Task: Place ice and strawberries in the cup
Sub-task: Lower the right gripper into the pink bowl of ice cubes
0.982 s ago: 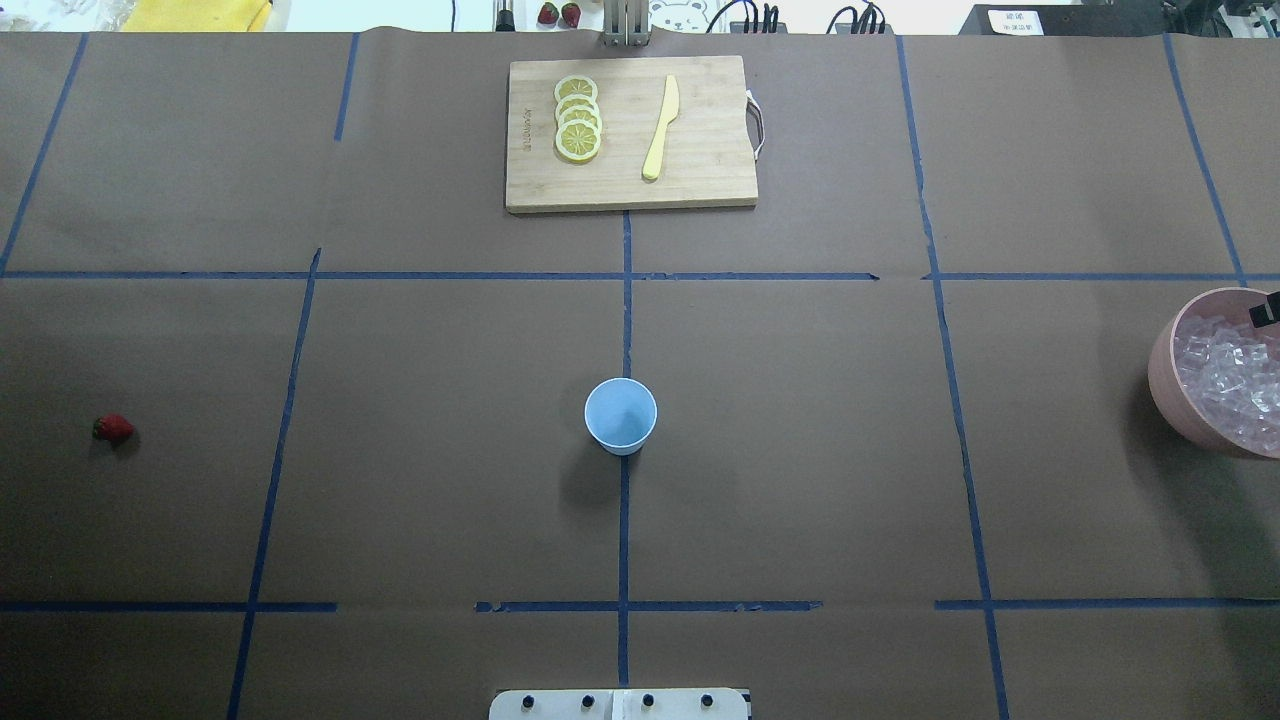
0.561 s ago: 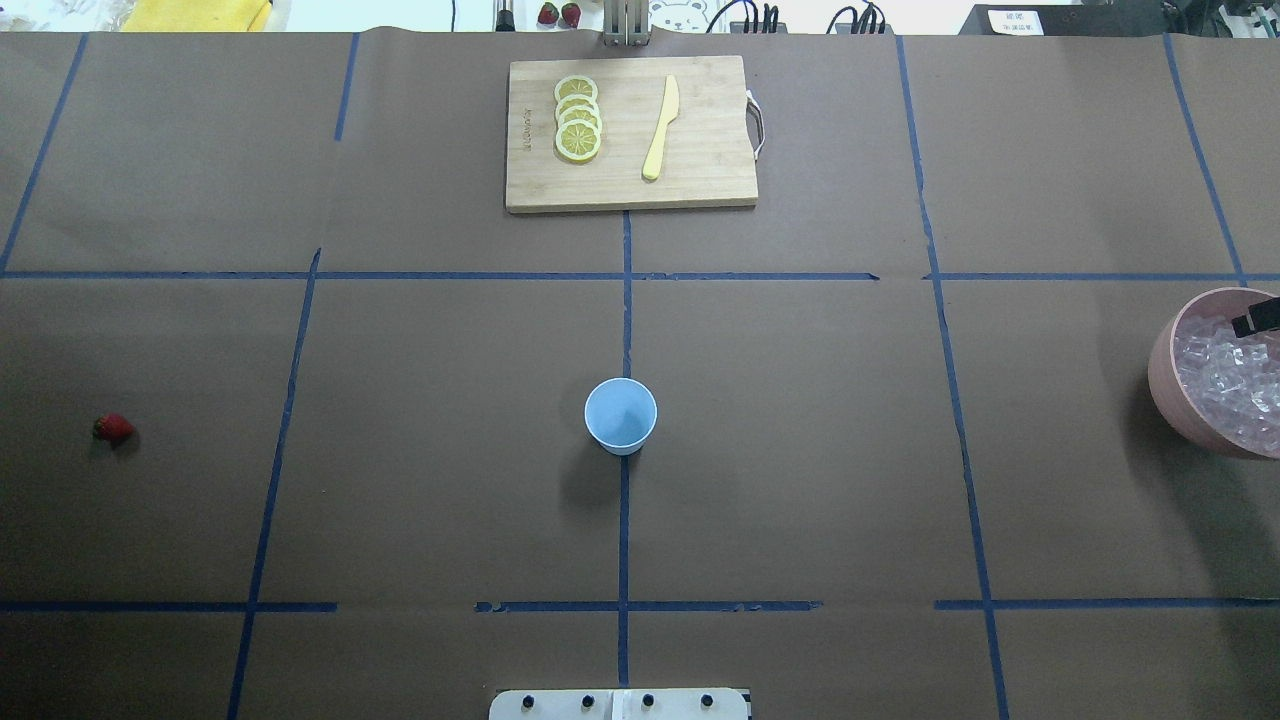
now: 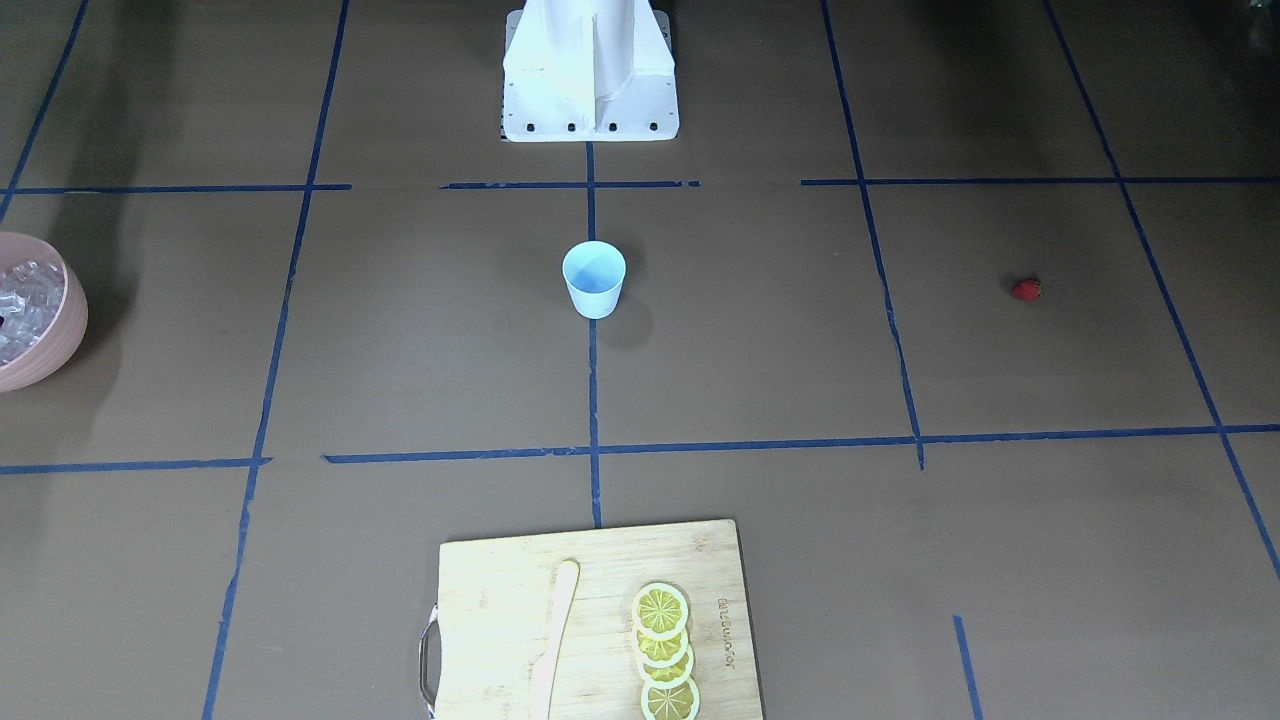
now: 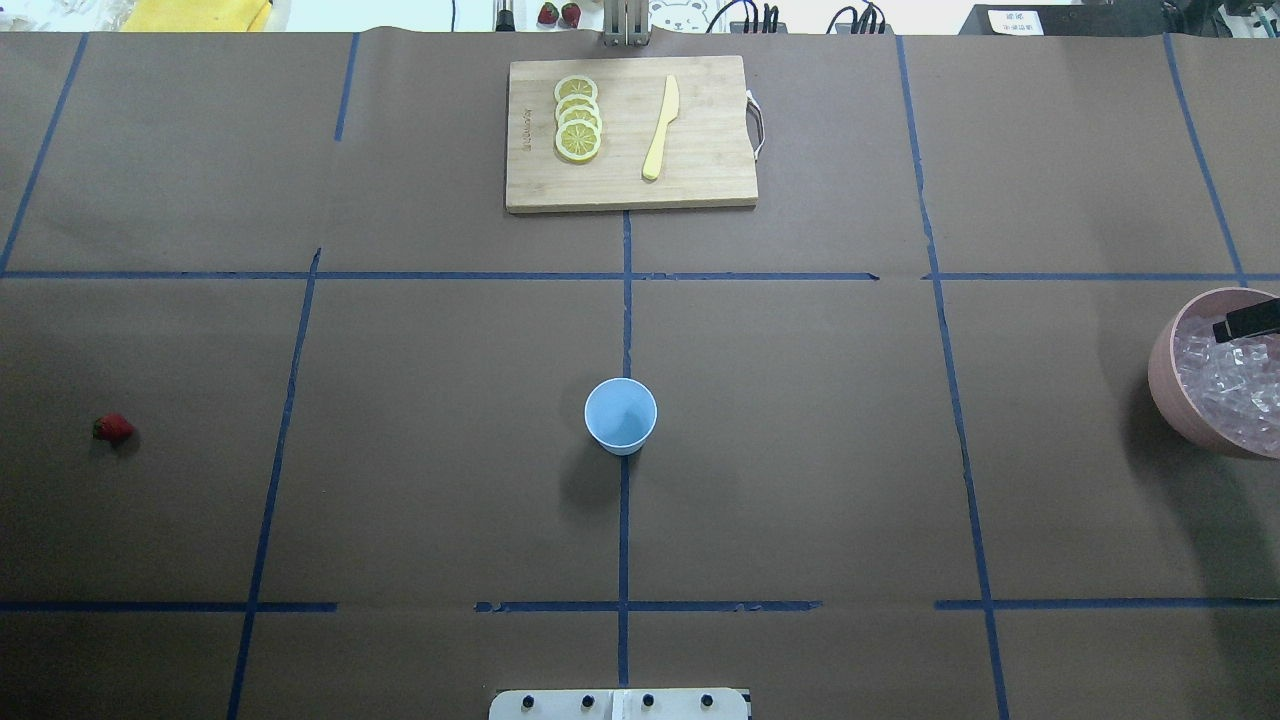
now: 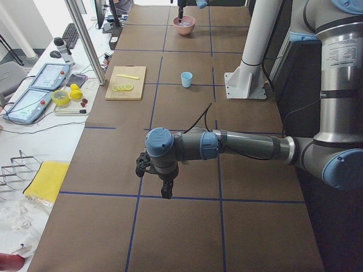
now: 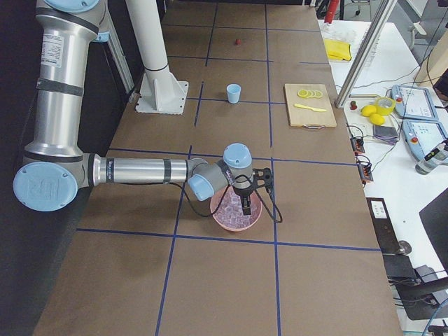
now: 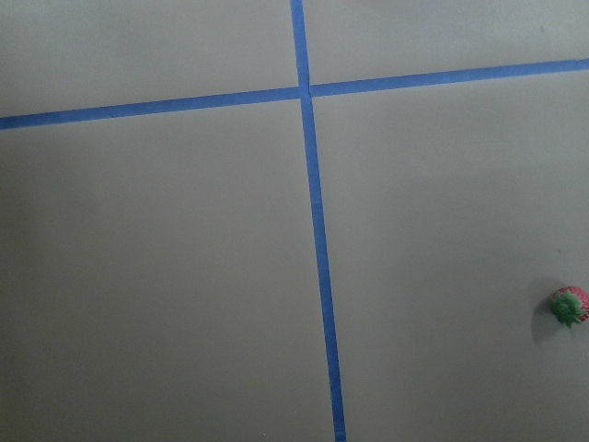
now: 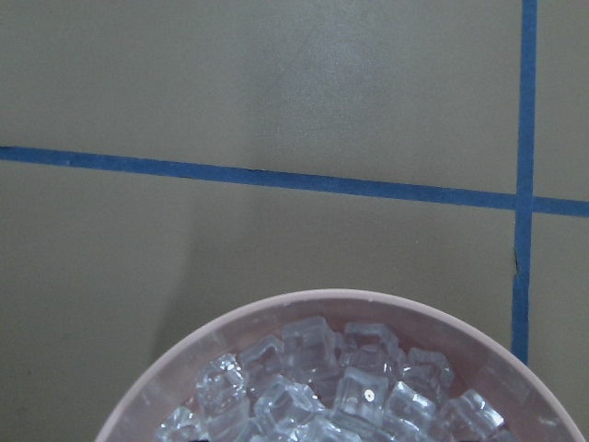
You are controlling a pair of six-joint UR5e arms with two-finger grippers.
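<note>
Many small clear cubes of ice (image 8: 340, 387) are recorded heaped in a pink bowl (image 8: 342, 297). The bowl is set on the bench (image 4: 800, 450) at about 3 o'clock from the cup (image 4: 620, 413), as reckoned in the overhead view. One strawberry (image 4: 113, 428) is listed at 9 o'clock from the cup, well apart from it, lying alone on the brown paper. The cup is stood upright at the centre, and no contents are seen in it. The right end effector (image 6: 246, 205) is hung over the bowl with its tips down at the heap. It is spread wide. The left end effector (image 5: 165, 191) is held above bare bench near the strawberry, and its state cannot be told. The cubes are judged light, hard, slick and loosely piled, so a squeezed one may slip out or shift its neighbours. A single cube atop the heap is best taken across two opposite flat faces. The strawberry is judged light, soft and inclined to roll, and is best taken across its widest part with gentle force. The cup is judged light and easily tipped, so items are best released from above its mouth.
</note>
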